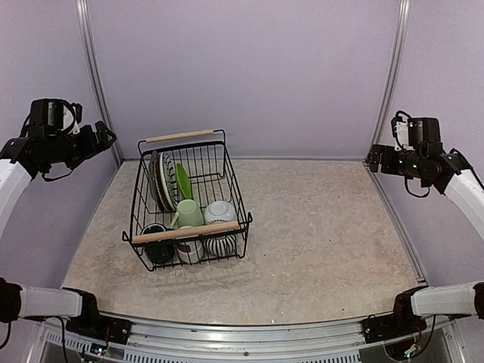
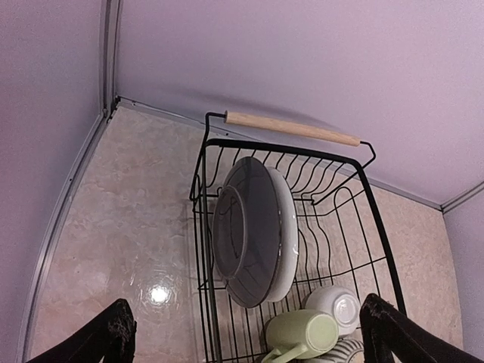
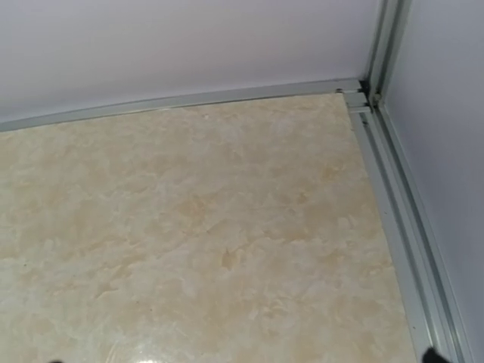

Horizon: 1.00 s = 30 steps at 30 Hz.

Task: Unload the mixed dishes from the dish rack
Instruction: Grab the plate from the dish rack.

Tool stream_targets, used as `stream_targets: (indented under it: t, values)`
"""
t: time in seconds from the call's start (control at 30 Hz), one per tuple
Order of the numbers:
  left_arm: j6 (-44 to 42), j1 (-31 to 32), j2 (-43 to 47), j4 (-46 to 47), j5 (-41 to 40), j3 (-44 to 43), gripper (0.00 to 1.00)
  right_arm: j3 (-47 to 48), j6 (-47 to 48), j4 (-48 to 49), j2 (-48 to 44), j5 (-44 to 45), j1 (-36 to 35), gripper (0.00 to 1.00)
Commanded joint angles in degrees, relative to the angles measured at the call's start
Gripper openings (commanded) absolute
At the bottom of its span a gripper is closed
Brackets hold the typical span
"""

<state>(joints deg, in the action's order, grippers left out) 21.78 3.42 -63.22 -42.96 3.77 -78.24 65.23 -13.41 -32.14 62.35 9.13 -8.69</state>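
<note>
**A:** While both arms hang raised at the sides in the overhead view, where is the dish rack [image 1: 234,185]?

**B:** Left of centre on the table [image 1: 325,227], well apart from both arms. The black-and-white striped plate [image 1: 159,180] and lime-green plate [image 1: 183,181] stand on edge at its far end. The pale green mug [image 1: 189,213] and white bowl [image 1: 220,211] sit mid-rack. The dark teal mug [image 1: 156,242], small white cup [image 1: 189,249] and striped mug [image 1: 221,245] are by the near wooden handle [image 1: 187,232].

**A:** And the grippers?

**B:** The left gripper [image 1: 106,138] and right gripper [image 1: 376,159] are both empty, up by the walls.

**A:** Left wrist view?

**B:** Its fingers [image 2: 117,333] are spread wide, with the rack below them.

**A:** Right wrist?

**B:** Bare table and a corner rail. Only dark fingertip specks [image 3: 431,354] show at the bottom edge, far apart, gripping nothing.
</note>
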Motion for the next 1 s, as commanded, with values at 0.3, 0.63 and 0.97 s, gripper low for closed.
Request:
stream_targets:
  t: [0.3, 0.63, 0.97]
  values:
    - [3.7, 2.6, -5.3, 1.6, 7.4, -1.3, 0.99, -2.5, -3.3, 3.3, -4.1, 5.8, -1.7, 1.00]
    - [6.2, 9.0, -16.4, -3.5, 9.4, -8.1, 0.94, -4.6, -3.5, 2.7, -0.6, -3.8, -1.8, 1.00]
    - [4.3, 13.3, -27.2, -8.7, -7.2, -15.8, 0.74, -6.1, -4.3, 3.5, -1.0, -6.8, -2.3, 1.00]
